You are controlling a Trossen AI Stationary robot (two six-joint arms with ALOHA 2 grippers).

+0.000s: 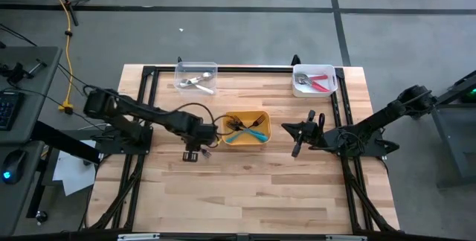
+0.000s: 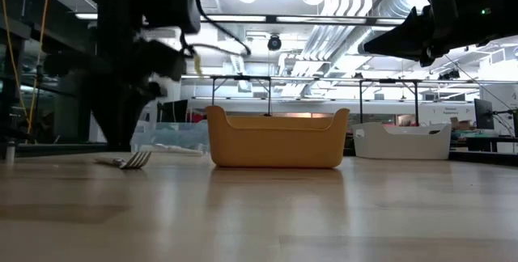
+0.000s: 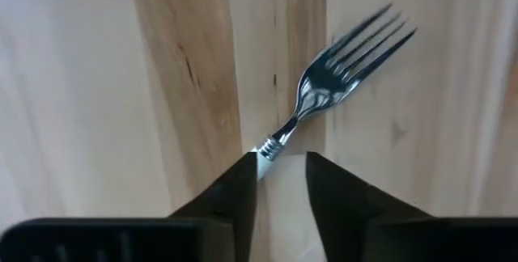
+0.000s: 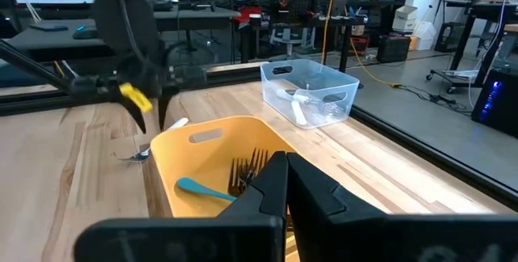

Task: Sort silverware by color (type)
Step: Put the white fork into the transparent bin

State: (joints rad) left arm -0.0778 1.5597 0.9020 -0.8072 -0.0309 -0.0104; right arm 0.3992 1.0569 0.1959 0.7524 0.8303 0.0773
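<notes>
Fork [image 3: 344, 68] w/ silver tines lies flat on wooden table [image 1: 253, 189], just beside yellow bin [image 1: 245, 128] on its left-arm side; tines point away from left gripper [image 3: 279, 173]. Handle is pale/white where it shows past the metal collar and runs into the gap betw. the two dark fingers [image 3: 235, 193]. Fingers stand slightly apart, one tip touching or nearly touching the handle, the other w/ a small gap; cannot tell if fork is gripped, it rests on the table. Low view confirms fork on tabletop w/ tines slightly raised, under left arm.

Yellow bin, mid-table: holds teal-handled pieces [image 4: 202, 189] and dark tines, at least two items; exact count unclear.

Clear bin [image 1: 196, 77] at far edge, left side: holds silver/white pieces. White bin [image 1: 315, 81] at far edge, right side: holds red-handled pieces [image 1: 321, 82].

Right gripper [image 4: 286, 185]: hangs above table, near yellow bin on its right side, well clear of the surface. Fingers pressed together, nothing held. Right arm idle at that position.

Left arm reaches in from table's left edge, gripper low at table surface over fork handle.
</notes>
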